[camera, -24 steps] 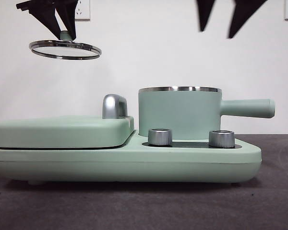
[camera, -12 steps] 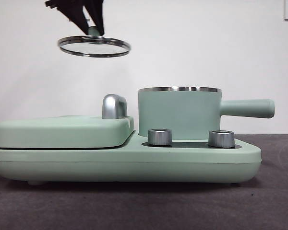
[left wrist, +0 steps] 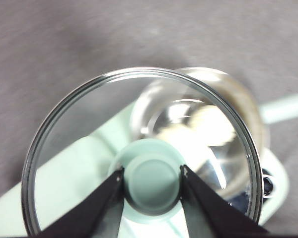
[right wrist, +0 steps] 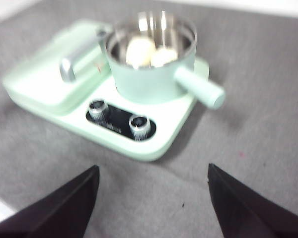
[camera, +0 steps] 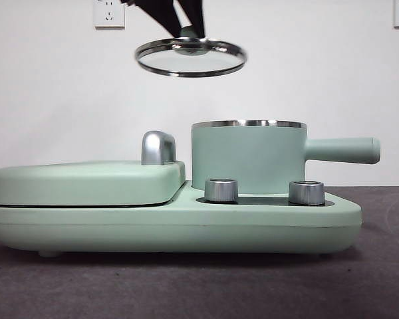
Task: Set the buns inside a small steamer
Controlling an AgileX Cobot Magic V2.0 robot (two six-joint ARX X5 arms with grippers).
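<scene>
Overhead, left gripper point(left wrist: 151, 178) clamped on glass lid point(camera: 190, 57) by its green knob, upper centre of frame, above small steamer point(camera: 248, 156), buns point(right wrist: 149, 53) inside it, right gripper point(right wrist: 153, 186) spread wide, empty.

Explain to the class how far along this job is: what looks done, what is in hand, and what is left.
Done: both buns already sit inside the steamer, as the right wrist view shows. In hand: the left gripper grips the knob of the glass lid, held in the air above the steamer's left side, not yet on it. The right gripper is open and holds nothing. Left: probably lowering the lid onto the steamer's rim and letting go.
</scene>
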